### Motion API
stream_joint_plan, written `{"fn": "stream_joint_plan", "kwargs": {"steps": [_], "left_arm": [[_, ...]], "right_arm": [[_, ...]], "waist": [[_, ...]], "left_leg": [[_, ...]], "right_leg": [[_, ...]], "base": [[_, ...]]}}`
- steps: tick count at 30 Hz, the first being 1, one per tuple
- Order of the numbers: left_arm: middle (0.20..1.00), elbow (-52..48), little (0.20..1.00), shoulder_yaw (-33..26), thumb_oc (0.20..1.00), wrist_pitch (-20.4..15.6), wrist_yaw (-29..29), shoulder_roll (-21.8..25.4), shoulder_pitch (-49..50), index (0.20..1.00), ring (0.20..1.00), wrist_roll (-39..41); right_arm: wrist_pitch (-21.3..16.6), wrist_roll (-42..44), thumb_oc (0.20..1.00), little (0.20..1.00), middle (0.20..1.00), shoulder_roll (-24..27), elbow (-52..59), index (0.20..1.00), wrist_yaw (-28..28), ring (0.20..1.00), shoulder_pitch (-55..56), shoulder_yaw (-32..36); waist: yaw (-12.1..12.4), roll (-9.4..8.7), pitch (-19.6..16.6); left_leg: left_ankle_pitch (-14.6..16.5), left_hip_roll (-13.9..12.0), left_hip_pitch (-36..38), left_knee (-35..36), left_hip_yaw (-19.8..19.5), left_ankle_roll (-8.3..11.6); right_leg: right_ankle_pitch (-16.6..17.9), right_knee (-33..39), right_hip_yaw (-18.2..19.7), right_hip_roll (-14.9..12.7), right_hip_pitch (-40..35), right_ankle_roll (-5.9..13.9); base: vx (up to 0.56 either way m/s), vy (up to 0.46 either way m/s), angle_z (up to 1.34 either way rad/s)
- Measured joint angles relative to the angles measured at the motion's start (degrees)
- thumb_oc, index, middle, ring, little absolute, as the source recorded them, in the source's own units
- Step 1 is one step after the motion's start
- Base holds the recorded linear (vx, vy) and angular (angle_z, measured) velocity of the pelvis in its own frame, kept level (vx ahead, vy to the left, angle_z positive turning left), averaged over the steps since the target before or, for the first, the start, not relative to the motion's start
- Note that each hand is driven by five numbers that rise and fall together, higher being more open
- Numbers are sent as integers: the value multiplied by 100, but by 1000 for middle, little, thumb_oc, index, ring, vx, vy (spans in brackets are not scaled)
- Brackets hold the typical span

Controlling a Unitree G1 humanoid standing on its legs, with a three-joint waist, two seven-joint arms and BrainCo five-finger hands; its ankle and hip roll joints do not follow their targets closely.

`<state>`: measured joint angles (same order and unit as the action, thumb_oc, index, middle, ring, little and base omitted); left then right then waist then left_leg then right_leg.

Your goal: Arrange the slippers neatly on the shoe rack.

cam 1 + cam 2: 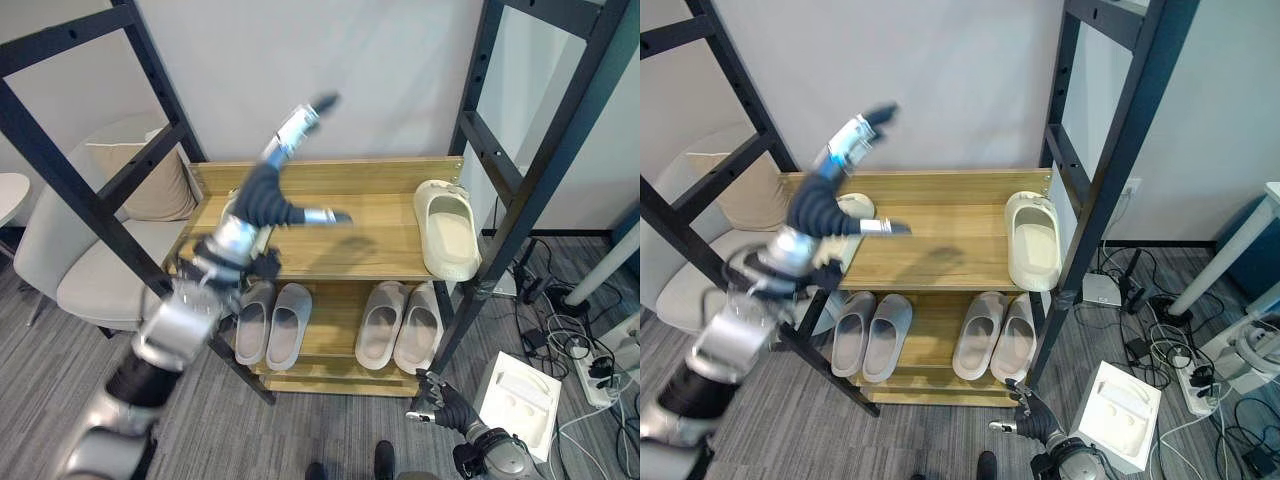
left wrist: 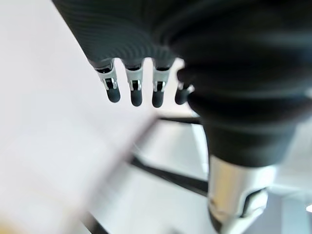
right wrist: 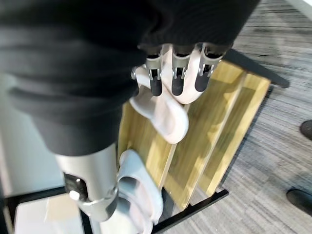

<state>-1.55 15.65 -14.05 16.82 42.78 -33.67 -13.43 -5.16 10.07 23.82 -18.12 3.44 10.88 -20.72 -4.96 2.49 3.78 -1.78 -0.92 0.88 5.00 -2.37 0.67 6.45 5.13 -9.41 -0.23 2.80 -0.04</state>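
A wooden shoe rack stands against the wall. On its top shelf a cream slipper lies at the right end. A second cream slipper lies at the left end, mostly hidden behind my left arm. My left hand is raised above the left of that shelf, open, fingers straight and thumb pointing right, holding nothing. The lower shelf carries two pairs of grey slippers. My right hand hangs low by the rack's front right foot, open and holding nothing, with the lower slippers past its fingers.
Black metal frame posts stand at both sides of the rack. A beige chair with a cushion is on the left. A white moulded tray, a power strip and cables lie on the floor at the right. A person's shoes show at the bottom.
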Motion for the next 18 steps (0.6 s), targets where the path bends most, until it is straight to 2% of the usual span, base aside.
{"fn": "stream_joint_plan", "kwargs": {"steps": [1, 3, 8, 10, 12, 18], "left_arm": [[1000, 396, 1000, 6, 1000, 229, 454, 452, -94, 1000, 1000, -751], [1000, 623, 1000, 132, 1000, 346, 688, 843, -89, 1000, 1000, -1427], [1000, 1351, 1000, 299, 1000, 780, 805, 1317, -93, 1000, 1000, -2401], [1000, 1901, 1000, 875, 1000, 933, 789, 1614, -422, 1000, 1000, -2718], [1000, 2154, 1000, 1089, 1000, 1017, 714, 1654, -535, 1000, 1000, -2893], [1000, 2178, 1000, 1083, 1000, 1029, 565, 1680, -490, 1000, 1000, -3064]], "right_arm": [[-113, 2, 1000, 1000, 1000, 80, -2, 1000, -99, 1000, -130, 1], [-123, 4, 1000, 1000, 1000, 171, 10, 1000, -148, 1000, -151, 29], [-196, 8, 1000, 1000, 1000, 323, -2, 1000, -172, 1000, -85, 114], [-207, 9, 1000, 1000, 1000, 319, 1, 1000, -163, 1000, -63, 109], [-209, 7, 1000, 1000, 1000, 307, 2, 1000, -158, 1000, -41, 104], [-218, 6, 1000, 1000, 1000, 301, 0, 1000, -162, 1000, 22, 123]], "waist": [[-72, 80, 35], [-116, 134, 66], [-145, 268, 139], [-165, 283, 165], [-175, 288, 182], [-170, 209, 357]], "left_leg": [[0, 10, -4, 2, 1, 0], [-13, 6, 23, 0, 31, 17], [-59, 7, 127, -1, 150, 29], [-63, 13, 127, -16, 161, 35], [-63, 25, 129, -36, 172, 34], [-13, 14, 133, 2, 285, 54]], "right_leg": [[0, 0, 8, -8, -1, 1], [3, 0, 24, -5, -1, -4], [92, 1, 76, -5, -74, 2], [95, 1, 127, -2, -66, 0], [153, 0, 146, -10, -64, -65], [76, 1, 171, -5, -46, -1]], "base": [[5, -9, -14], [18, -3, -9], [39, -10, -7], [36, -10, -5], [35, -14, -6], [39, -14, -5]]}}
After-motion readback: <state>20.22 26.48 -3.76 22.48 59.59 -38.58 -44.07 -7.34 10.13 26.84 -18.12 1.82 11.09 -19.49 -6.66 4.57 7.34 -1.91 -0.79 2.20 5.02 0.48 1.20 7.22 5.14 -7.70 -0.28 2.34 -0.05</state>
